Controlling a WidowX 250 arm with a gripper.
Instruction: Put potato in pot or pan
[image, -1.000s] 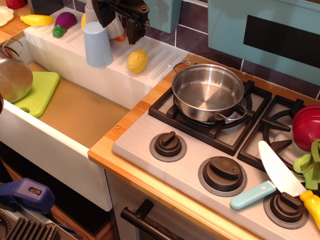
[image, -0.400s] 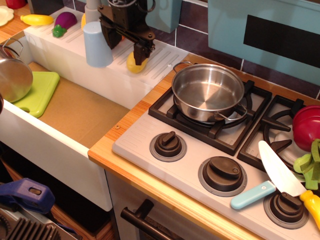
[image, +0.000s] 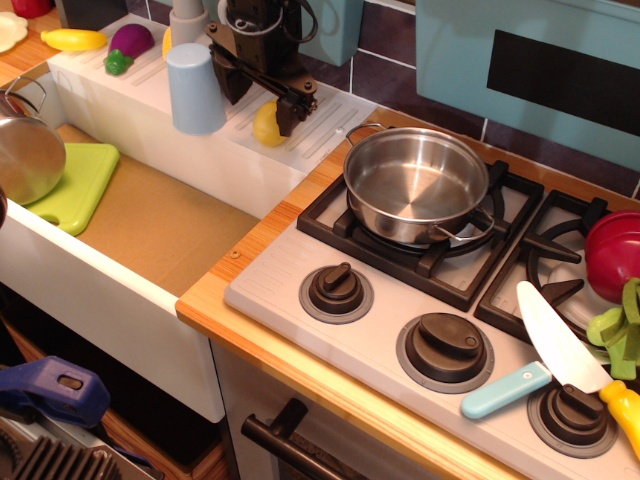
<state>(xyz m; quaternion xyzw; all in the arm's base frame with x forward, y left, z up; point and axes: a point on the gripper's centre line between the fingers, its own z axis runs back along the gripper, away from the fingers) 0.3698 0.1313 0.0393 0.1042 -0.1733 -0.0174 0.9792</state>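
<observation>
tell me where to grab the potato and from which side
Grip the potato across its narrow middle, coming straight down from above. It lies on its side on the ribbed white drainboard, egg-shaped and smooth, so the short axis gives the fingers the best bite. The blue cup stands to its left, leaving the top the freest way in. The gripper is already down around it; its closure can't be told.

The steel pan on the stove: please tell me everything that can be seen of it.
The steel pan is wide, shallow and shiny, with straight sides and two small loop handles, one at the back left, one at the front right. It looks like stainless steel. It is empty and stands upright on the black grate of the left burner. Nothing else touches it.
</observation>
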